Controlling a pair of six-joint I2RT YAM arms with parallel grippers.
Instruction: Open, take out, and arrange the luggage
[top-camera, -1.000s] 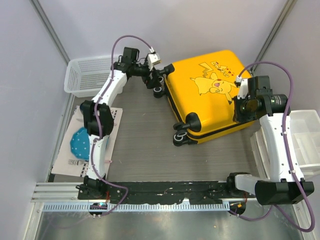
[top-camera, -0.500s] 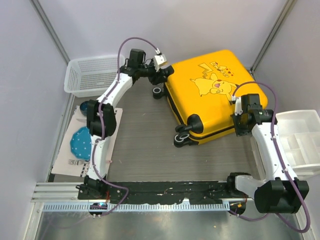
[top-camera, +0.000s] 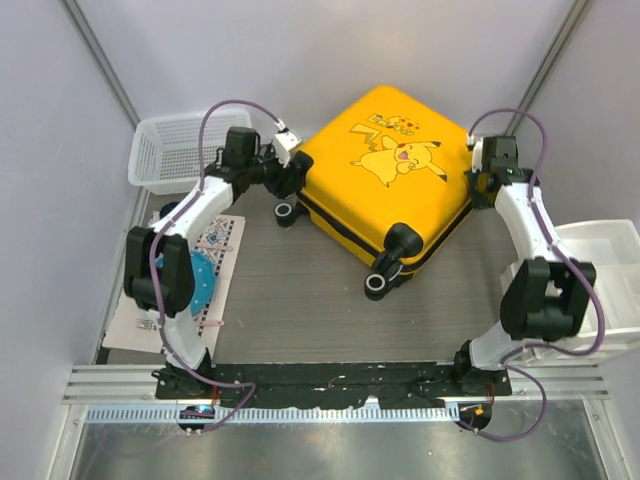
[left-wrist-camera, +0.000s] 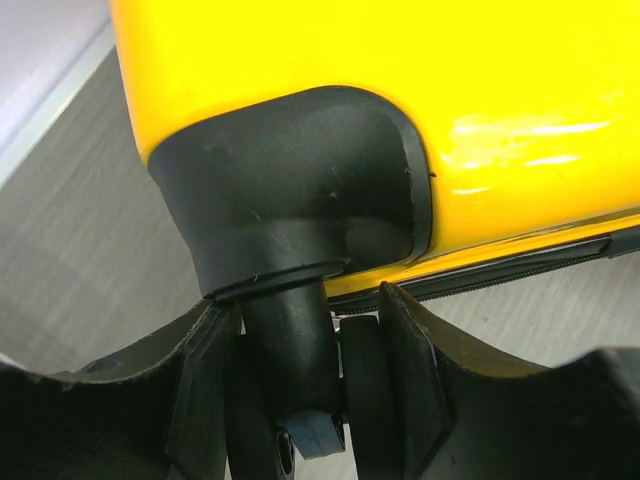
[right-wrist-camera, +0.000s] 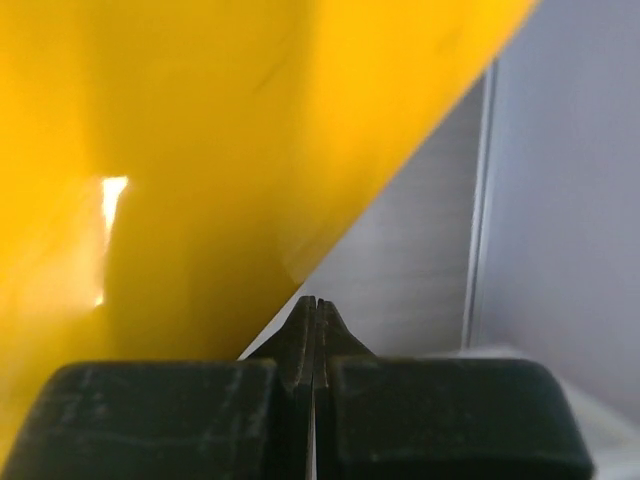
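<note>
Left gripper (left-wrist-camera: 305, 308) is partly closed, clamped around a black caster (left-wrist-camera: 290, 360) of the yellow Pikachu suitcase (top-camera: 385, 190). Right gripper (right-wrist-camera: 315, 310) is fully closed, empty, shell just ahead.

**Pale booth, grey bench**

A grey wood-grain bench (top-camera: 300, 300) spreads out nearer than the left pincer (top-camera: 292, 178) and the right pincer (top-camera: 474, 188). Beyond both rises a plain lilac-grey back wall (top-camera: 300, 50), joined to the side walls by two slanting metal posts (top-camera: 100, 60). Just left of the left pincer sits a white mesh basket (top-camera: 150, 132). Nearer than it and to the left lies a printed paper mat (top-camera: 130, 320). Right of the right pincer and nearer are white plastic bins (top-camera: 600, 250). A white perforated strip (top-camera: 300, 413) edges the near side. The light is soft and even.
</note>
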